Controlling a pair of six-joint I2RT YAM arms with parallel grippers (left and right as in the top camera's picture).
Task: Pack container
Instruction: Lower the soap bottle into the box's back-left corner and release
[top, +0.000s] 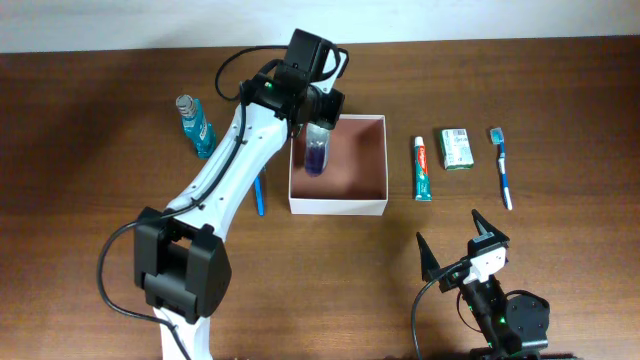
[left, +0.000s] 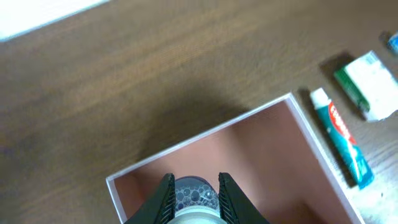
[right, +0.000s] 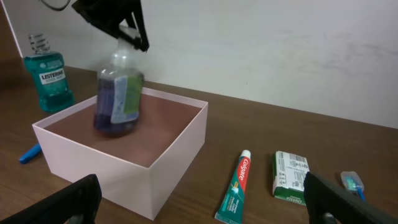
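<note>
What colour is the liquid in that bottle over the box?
Purple; the bottle shows best in the right wrist view.

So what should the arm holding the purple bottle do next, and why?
Probably lower it straight down until it rests on the box floor, before letting go. The left gripper is clamped on the top of the bottle of purple liquid, which hangs over the open container. The bottle looks blurred and slightly tilted, so it likely isn't set down yet.
</note>
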